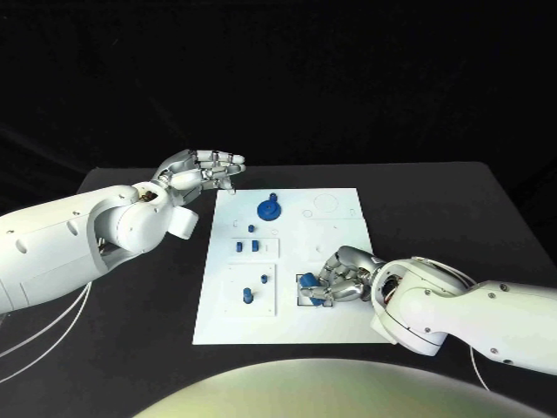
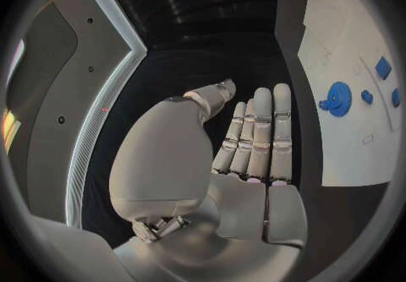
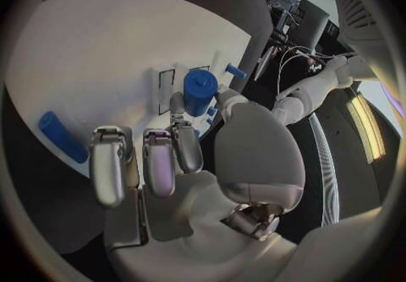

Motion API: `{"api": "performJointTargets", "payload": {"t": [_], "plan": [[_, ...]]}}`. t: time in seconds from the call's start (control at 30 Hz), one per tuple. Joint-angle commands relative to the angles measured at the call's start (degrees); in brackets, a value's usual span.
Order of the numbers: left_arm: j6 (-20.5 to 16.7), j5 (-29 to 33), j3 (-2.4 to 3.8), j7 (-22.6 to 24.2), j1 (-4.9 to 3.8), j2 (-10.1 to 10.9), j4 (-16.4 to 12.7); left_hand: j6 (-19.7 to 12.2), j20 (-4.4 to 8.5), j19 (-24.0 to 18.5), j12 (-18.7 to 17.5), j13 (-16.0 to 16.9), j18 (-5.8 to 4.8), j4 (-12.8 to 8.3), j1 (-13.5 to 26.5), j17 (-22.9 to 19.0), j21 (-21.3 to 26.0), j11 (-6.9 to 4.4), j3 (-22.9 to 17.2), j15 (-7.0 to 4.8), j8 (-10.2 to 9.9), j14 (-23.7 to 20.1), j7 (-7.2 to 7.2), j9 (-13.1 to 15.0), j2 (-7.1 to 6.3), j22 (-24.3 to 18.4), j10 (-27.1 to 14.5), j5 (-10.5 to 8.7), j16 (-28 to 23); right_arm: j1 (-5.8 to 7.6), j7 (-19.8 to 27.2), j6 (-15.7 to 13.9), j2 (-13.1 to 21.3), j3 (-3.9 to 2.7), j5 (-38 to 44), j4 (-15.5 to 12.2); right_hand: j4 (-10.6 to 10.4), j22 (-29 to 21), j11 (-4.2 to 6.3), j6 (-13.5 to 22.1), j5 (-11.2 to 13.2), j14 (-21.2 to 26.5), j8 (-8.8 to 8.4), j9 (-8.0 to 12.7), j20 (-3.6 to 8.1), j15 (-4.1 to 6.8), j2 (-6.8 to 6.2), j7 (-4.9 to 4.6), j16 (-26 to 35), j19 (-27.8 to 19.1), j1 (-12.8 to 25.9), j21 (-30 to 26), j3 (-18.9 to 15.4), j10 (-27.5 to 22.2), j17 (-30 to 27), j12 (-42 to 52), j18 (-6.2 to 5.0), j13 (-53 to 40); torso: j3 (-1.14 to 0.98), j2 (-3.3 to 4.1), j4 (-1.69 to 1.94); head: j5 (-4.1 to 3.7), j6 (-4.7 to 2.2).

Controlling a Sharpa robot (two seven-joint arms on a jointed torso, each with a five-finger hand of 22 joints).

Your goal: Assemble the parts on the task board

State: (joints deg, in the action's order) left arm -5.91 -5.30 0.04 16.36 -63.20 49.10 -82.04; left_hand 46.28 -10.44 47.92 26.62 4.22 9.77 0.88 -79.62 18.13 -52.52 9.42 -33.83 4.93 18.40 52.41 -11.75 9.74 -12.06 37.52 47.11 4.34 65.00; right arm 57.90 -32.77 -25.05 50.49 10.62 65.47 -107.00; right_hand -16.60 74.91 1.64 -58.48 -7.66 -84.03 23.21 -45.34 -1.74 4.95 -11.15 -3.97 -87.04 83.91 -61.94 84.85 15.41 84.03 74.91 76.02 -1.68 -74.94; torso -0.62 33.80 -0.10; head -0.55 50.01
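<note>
Blue gear [image 1: 267, 209] beside left hand [image 1: 206, 169]

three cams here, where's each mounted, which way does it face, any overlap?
Head view: on the robot's head, looking down at the task board; both arms show, left hand off the board's far corner, right hand over its right side.
Left wrist view: behind the left hand, fingers extended, facing past the board's edge.
Right wrist view: behind the right hand, facing the board.
Shared: head and left wrist views both show the blue gear.
</note>
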Motion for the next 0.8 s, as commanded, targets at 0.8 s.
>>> {"api": "performJointTargets", "payload": {"t": [0.8], "plan": [[1.03, -0.31, 0.03, 0.06, -0.03, 0.17, -0.32, -0.44, 0.01, 0.28, 0.29, -0.01, 0.82, 0.14, 0.0, -0.11, 0.36, 0.03, 0.25, 0.2, 0.08, -0.16, -1.08, -0.05, 0.41, -0.09, -0.57, 0.32, -0.12, -0.07, -1.59, 2.42, -1.18, -0.01, 6.44, 0.57, -0.44, 13.58, 0.28, -2.55, -0.41, -4.15, -0.88, -2.01, 0.49, 0.28, 2.5, 1.86, 0.22, 3.95, 6.02, -0.08, -22.58, 1.19, 5.98, -1.66, 0.54, -5.38, 0.01, 0.01, 0.02, -0.16, -0.01]]}}
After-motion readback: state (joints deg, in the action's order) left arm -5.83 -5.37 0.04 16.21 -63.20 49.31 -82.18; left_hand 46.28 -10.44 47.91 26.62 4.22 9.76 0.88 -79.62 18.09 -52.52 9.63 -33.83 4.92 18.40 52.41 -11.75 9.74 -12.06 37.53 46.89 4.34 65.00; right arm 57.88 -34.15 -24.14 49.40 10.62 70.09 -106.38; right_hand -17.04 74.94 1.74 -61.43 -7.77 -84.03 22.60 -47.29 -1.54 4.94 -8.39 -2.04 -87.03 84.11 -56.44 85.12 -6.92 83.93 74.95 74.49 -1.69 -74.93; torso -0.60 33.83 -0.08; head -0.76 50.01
